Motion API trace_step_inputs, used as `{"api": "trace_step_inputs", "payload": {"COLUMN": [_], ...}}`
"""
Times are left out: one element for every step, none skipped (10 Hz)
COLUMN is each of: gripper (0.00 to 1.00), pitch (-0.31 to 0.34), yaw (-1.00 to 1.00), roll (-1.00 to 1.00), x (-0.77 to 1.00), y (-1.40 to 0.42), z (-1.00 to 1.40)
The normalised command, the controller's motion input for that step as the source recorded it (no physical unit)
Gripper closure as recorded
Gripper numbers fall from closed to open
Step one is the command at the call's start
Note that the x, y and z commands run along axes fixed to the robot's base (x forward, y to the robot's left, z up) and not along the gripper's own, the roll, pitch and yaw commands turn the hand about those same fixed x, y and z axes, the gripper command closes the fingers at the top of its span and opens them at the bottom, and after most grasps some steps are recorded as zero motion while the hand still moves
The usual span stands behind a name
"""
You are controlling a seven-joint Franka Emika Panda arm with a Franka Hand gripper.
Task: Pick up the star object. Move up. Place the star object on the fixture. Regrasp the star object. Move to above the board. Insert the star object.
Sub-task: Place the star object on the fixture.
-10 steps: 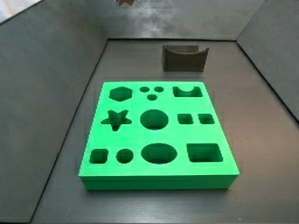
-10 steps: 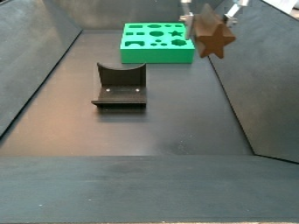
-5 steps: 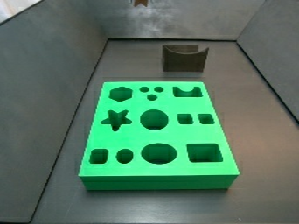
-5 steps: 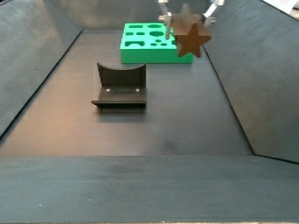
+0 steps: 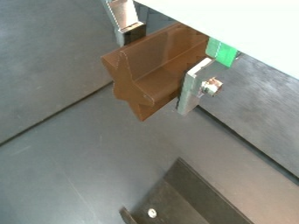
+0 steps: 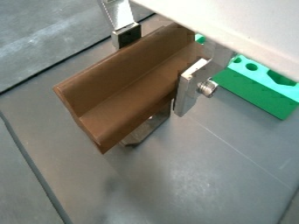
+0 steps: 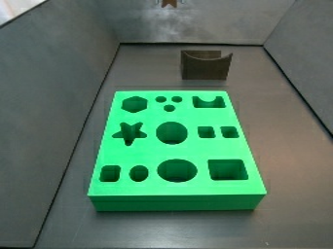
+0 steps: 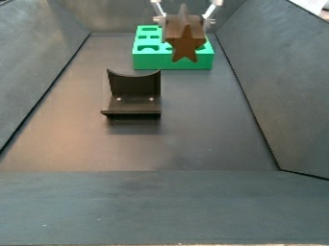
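Pincer [image 8: 186, 21] is gripping the brown star object [image 8: 187, 43] between its silver fingers [image 5: 195, 87], holding it high above the surface, near the green board [image 8: 154, 48] and apart from the fixture [image 8: 131, 94].

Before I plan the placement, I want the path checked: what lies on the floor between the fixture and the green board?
Nothing. In a side view the dark floor between the fixture and the green board is bare. The gripper holds the star object in the air near the board.

Dark floor [image 8: 167, 144] underneath; grey enclosure walls [image 8: 276, 67] at sides, both side views.
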Motion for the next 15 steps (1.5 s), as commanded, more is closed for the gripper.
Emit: {"api": "trace_step_inputs", "payload": {"gripper": [1.0,1.0,1.0,1.0,1.0,1.0,1.0,1.0,1.0,1.0,1.0,1.0,1.0,1.0,1.0], "pitch": [-0.01,-0.008,-0.001,0.021,0.029,0.045,0.053,0.067,0.074,0.086,0.093,0.08,0.073,0.061,0.05], "yaw": [-0.05,-0.05,-0.06,-0.06,-0.06,-0.07,-0.07,-0.08,-0.09,-0.1,-0.11,-0.11,-0.11,-0.1,-0.1], "roll": [-1.0,-1.0,-1.0,-1.0,-1.0,-1.0,-1.0,-1.0,-1.0,-1.0,-0.98,-0.75,-0.63,-0.39,-0.25], "x": [1.0,1.0,1.0,1.0,1.0,0.96,0.87,0.74,0.68,0.55,0.46,0.34,0.28,0.16,0.07], "y": [-0.51,-0.52,-0.38,-0.28,-0.23,-0.13,-0.06,0.0,0.01,0.03,0.03,0.04,0.04,0.04,0.03], "z": [0.05,0.06,0.05,0.03,0.03,0.01,0.0,0.0,0.0,-0.01,-0.01,-0.01,-0.01,-0.01,0.0]}}
